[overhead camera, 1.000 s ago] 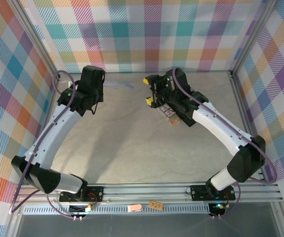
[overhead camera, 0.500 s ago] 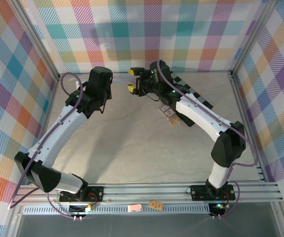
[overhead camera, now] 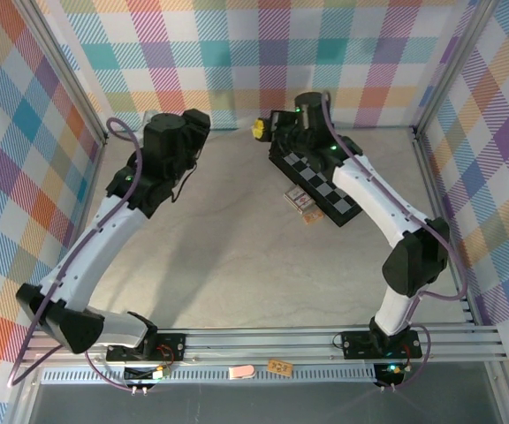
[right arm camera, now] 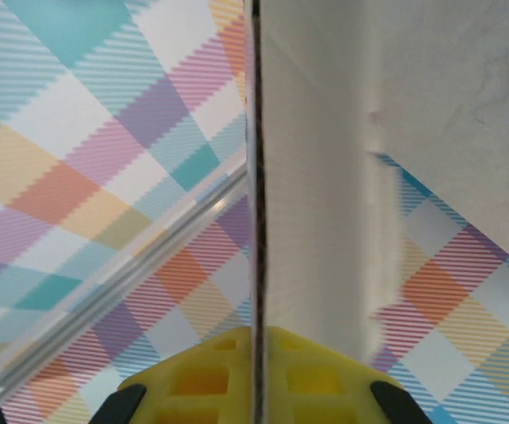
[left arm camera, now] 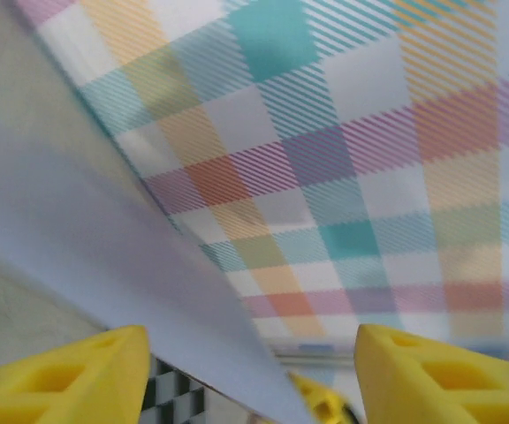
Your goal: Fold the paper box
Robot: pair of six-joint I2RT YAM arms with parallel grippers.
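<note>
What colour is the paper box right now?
Pale lavender; the paper box shows best in the left wrist view.

My pale grey surface (overhead camera: 237,256) carries a black-and-white checkerboard (overhead camera: 321,187) toward its far edge (right of centre), with small card packs (overhead camera: 300,201) just beside it.

Card packs (overhead camera: 300,202) just beside checkerboard (overhead camera: 317,181)

1 paper box (left arm camera: 104,265); 1 checkerboard (overhead camera: 318,183); 2 card packs (overhead camera: 300,202); 2 arms: left (overhead camera: 104,234), right (overhead camera: 383,208).
</note>
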